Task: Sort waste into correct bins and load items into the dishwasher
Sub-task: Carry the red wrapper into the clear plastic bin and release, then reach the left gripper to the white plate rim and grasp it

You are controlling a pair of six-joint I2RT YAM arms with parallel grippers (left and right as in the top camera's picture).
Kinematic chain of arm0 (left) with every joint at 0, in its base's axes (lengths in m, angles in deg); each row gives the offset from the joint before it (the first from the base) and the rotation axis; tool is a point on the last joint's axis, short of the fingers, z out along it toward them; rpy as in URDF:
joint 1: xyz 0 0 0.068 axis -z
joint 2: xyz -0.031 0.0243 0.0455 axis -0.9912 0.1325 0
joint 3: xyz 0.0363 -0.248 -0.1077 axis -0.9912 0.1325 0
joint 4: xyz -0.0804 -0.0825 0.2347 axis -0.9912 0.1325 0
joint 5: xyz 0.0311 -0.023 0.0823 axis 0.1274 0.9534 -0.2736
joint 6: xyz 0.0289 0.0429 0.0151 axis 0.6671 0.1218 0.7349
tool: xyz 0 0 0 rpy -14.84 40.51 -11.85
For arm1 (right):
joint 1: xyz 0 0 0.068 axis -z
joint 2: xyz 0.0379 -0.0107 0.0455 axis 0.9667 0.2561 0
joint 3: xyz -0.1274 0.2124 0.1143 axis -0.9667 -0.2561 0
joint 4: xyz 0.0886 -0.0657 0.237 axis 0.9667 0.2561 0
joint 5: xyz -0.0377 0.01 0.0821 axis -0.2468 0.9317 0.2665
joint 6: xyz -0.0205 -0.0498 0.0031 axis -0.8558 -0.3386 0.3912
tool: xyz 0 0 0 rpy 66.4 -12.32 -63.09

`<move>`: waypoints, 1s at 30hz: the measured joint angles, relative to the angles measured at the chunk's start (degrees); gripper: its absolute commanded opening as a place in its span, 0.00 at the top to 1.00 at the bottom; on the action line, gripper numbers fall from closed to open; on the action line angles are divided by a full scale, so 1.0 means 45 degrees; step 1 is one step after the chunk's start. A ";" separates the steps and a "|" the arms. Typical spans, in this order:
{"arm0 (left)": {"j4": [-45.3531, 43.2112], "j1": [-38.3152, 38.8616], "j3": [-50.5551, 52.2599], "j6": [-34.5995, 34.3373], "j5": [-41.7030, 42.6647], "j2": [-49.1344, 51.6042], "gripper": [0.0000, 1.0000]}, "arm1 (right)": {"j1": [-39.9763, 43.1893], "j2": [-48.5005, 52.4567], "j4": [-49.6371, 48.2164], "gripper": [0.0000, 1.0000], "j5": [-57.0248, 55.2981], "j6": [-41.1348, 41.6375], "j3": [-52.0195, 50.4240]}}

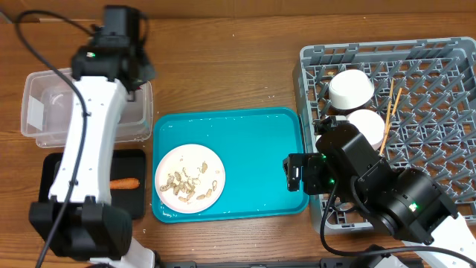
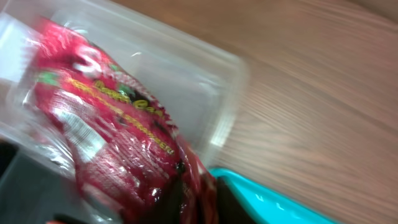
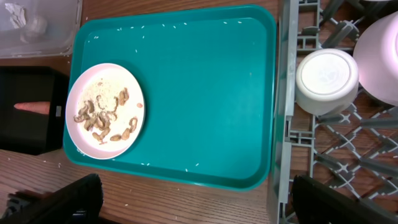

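My left gripper (image 2: 199, 198) is opening to let go of the crumpled red wrapper (image 2: 106, 130) over the clear tub (image 2: 186, 68); in the overhead view the arm hides the wrapper at the tub's (image 1: 44, 112) right end. A white tissue (image 3: 15, 14) lies in the tub. The carrot (image 1: 124, 183) lies in the black tray (image 1: 52, 167). The white plate (image 1: 189, 179) with beige food scraps (image 3: 102, 115) sits on the teal tray (image 1: 253, 149). Two bowls (image 1: 350, 88) (image 1: 368, 125) and chopsticks (image 1: 390, 112) are in the grey rack (image 1: 446, 82). My right gripper (image 3: 196, 205) is open and empty over the tray's front right edge.
Rice grains are scattered on the teal tray (image 3: 205, 93) and on the wooden table (image 1: 223, 67). The rack's wall (image 3: 283, 124) stands right beside the teal tray. Cables run along the left arm.
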 measured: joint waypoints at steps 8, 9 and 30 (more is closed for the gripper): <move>0.0763 -0.1020 0.0257 0.0646 0.0942 0.1205 0.33 | 0.0000 0.0000 0.0024 0.00 0.0005 0.0000 0.0000; 0.1132 -0.0996 0.0107 0.0767 0.1010 0.1185 0.33 | 0.0000 0.0000 0.0024 0.00 0.0000 0.0000 0.0000; 0.4231 0.6489 0.2968 0.0831 0.1418 -0.0962 0.53 | 0.0000 0.0000 0.0019 0.00 0.0073 0.0000 0.0000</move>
